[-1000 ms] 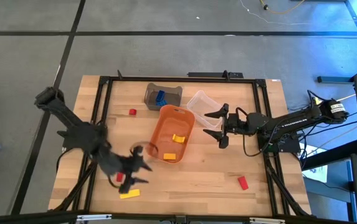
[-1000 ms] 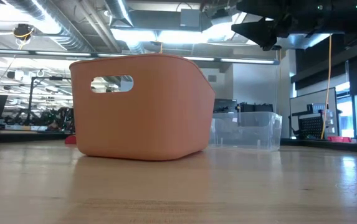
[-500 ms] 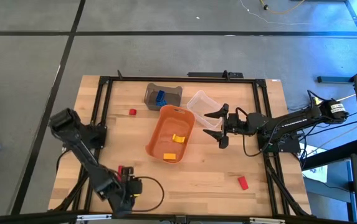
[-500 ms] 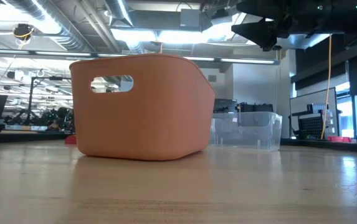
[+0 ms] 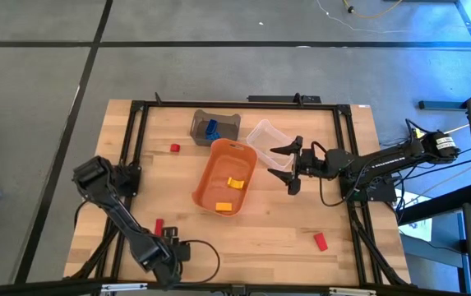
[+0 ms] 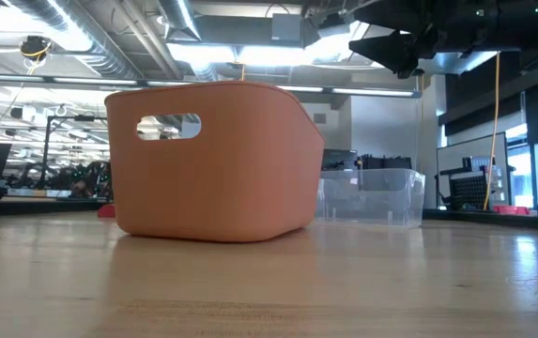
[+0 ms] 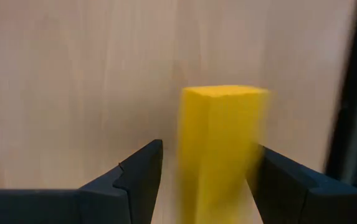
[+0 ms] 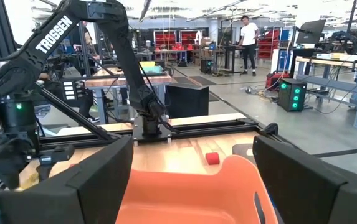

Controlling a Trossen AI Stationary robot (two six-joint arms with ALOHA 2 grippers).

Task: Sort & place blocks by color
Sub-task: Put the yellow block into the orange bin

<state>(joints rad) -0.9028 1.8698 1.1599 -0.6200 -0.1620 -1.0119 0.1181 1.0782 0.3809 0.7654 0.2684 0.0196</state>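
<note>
A yellow block (image 7: 218,155) lies on the wood near the table's near-left corner; in the high view my left arm covers it. My left gripper (image 7: 208,149) (image 5: 168,253) points down over it, open, one finger on each side. A red block (image 5: 159,225) lies just beyond that gripper. Other red blocks lie at the far left (image 5: 174,148) and the near right (image 5: 320,241). Two yellow blocks (image 5: 235,182) lie in the orange tub (image 5: 210,168). My right gripper (image 5: 288,168) hangs open and level right of the tub. My left gripper comes at the yellow block from above with its fingers across it. A gap shows between one finger (image 7: 142,174) and the block's side (image 7: 187,162). The other finger (image 7: 284,180) meets the block's blurred edge; whether it touches I cannot tell.
A grey bin (image 5: 227,122) holding a blue block (image 5: 211,128) stands at the far side, a clear bin (image 5: 266,134) to its right. The black frame rail (image 5: 132,156) runs along the table's left side. Bare wood lies between the tub and the near edge.
My left gripper has swung from beside the tub toward the table's near edge, sunk toward the wood and tipped from slanting to pointing nearly straight down, ending over the yellow block. Its fingers have stayed open.
</note>
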